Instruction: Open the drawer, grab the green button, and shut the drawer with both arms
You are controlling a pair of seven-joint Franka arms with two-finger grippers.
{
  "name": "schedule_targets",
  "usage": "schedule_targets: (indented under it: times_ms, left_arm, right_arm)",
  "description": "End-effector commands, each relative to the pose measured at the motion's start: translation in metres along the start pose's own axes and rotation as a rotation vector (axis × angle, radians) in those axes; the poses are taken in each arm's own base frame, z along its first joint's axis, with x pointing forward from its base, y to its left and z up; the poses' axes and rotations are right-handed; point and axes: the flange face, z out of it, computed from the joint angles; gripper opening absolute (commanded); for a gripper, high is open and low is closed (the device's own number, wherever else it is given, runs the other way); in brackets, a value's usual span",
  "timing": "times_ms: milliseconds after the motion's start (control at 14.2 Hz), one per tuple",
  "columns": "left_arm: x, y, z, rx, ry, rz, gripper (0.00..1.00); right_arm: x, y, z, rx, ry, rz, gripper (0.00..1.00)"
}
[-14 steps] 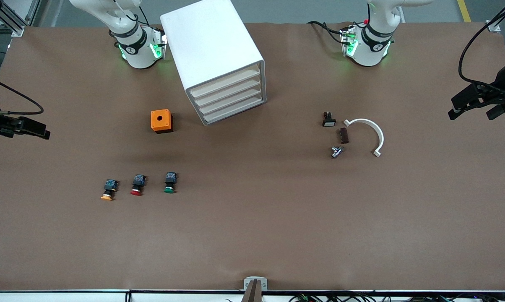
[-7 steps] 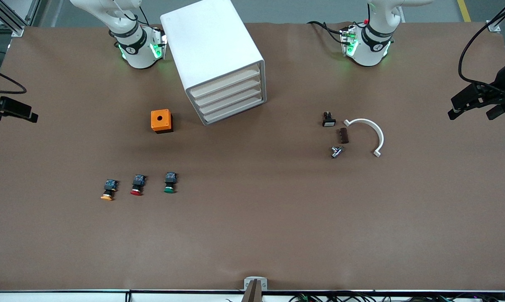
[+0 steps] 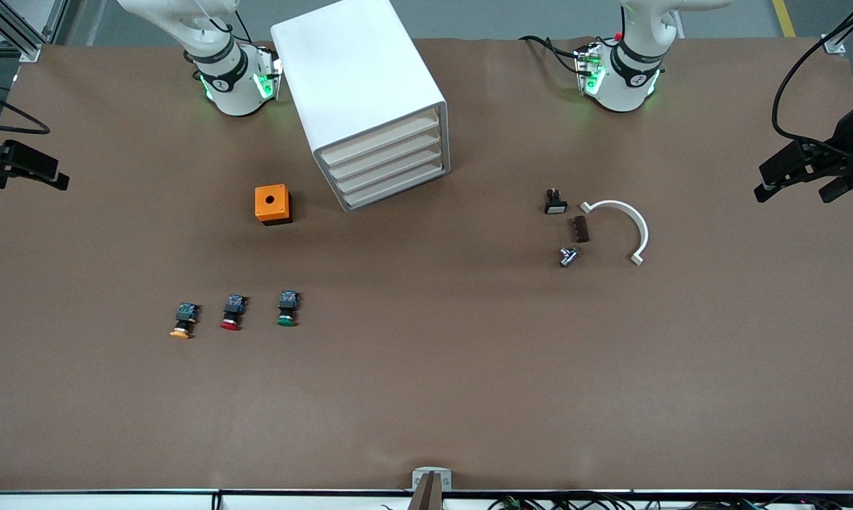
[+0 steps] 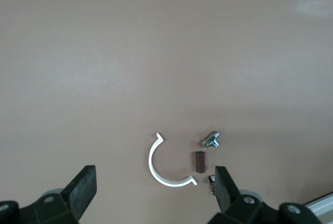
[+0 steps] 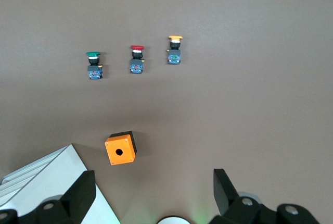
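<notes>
The white cabinet (image 3: pixel 359 85) stands between the arm bases. Its four cream drawer fronts (image 3: pixel 387 164) are all shut. The cabinet's corner shows in the right wrist view (image 5: pixel 49 182). The green-capped button (image 3: pixel 287 309) lies on the table nearer the front camera, beside a red-capped button (image 3: pixel 231 314) and an orange-capped button (image 3: pixel 183 321). It also shows in the right wrist view (image 5: pixel 94 65). My right gripper (image 3: pixel 26 168) (image 5: pixel 154 190) is open and empty, high over the right arm's end of the table. My left gripper (image 3: pixel 793 193) (image 4: pixel 153 190) is open and empty, high over the left arm's end.
An orange box (image 3: pixel 273 204) with a hole on top sits beside the cabinet. Toward the left arm's end lie a white arc (image 3: pixel 628 227), a brown block (image 3: pixel 580 229), a small metal part (image 3: pixel 568 256) and a black switch (image 3: pixel 555 202).
My right gripper has moved along the table's end, away from the front camera. My left gripper has barely shifted. Nothing on the table has moved.
</notes>
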Motion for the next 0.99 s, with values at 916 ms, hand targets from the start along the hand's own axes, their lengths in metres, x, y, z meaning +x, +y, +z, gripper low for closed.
schedule_targets:
  times_ms: [916]
  left_arm:
    - [0.003,0.004,0.019,0.017,-0.083,-0.014,1.0]
  right_arm:
    - [-0.042,-0.002,-0.004,-0.032,0.089,0.0,1.0]
